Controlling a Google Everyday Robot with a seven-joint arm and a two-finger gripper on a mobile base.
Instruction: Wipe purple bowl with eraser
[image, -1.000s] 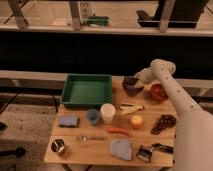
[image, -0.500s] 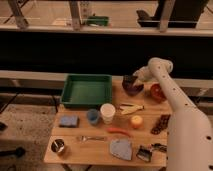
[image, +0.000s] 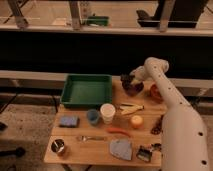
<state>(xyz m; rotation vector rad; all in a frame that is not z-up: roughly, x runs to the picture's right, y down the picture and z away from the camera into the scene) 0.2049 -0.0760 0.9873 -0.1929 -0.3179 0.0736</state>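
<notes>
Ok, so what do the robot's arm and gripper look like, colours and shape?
The arm is smooth, glossy white, built of rounded tubular links: a thick one low on the right, then slimmer ones past a round joint. No cables show on it, just small dark marks. The gripper at its tip is dark, almost black, and sits over the purple bowl.

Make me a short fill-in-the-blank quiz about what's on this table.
1. The gripper is at the purple bowl, just left of the ___.
2. The white cup stands right beside the ___.
3. The blue sponge lies in front of the ___.
Missing words: red-orange bowl; blue cup; green tray.
</notes>
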